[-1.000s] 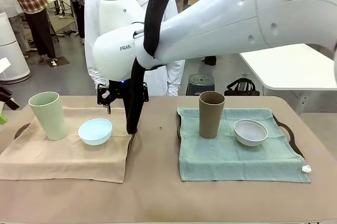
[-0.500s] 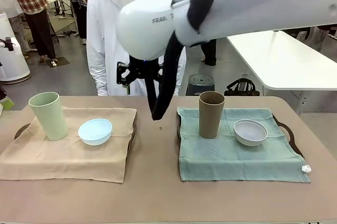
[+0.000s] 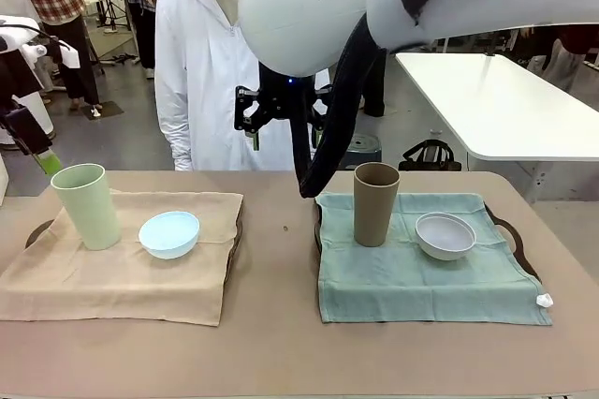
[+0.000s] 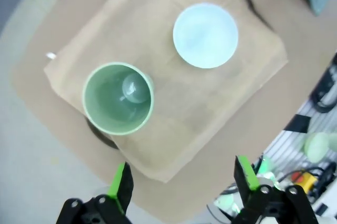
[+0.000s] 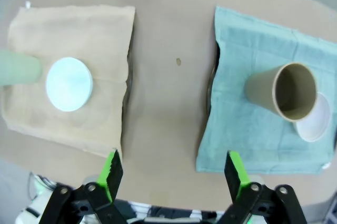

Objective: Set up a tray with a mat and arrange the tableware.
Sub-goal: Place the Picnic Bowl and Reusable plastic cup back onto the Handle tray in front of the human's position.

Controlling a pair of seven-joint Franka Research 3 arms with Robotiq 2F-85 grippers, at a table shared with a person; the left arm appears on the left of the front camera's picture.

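On the left, a beige mat (image 3: 122,277) covers a tray and carries a pale green cup (image 3: 84,204) and a light blue bowl (image 3: 169,233). To the right lies a teal mat (image 3: 421,282) with a brown cup (image 3: 376,202) and a white bowl (image 3: 445,235) on it. My right gripper (image 5: 172,170) hangs open high above the table's middle, nothing between its pads; in the front view the right gripper (image 3: 279,123) is in front of the person. My left gripper (image 4: 183,182) is open at the left edge, higher than the green cup (image 4: 118,98).
A person in a white hooded top (image 3: 201,62) stands at the far side. Dark tray handles (image 3: 511,230) stick out from under the mats. A bare strip of brown table (image 3: 276,258) runs between the two trays. My left arm (image 3: 23,90) is at the left edge.
My right arm has lifted away from the left tray and swung up and to the right. The left arm has risen at the left edge. The cups and bowls have not moved.
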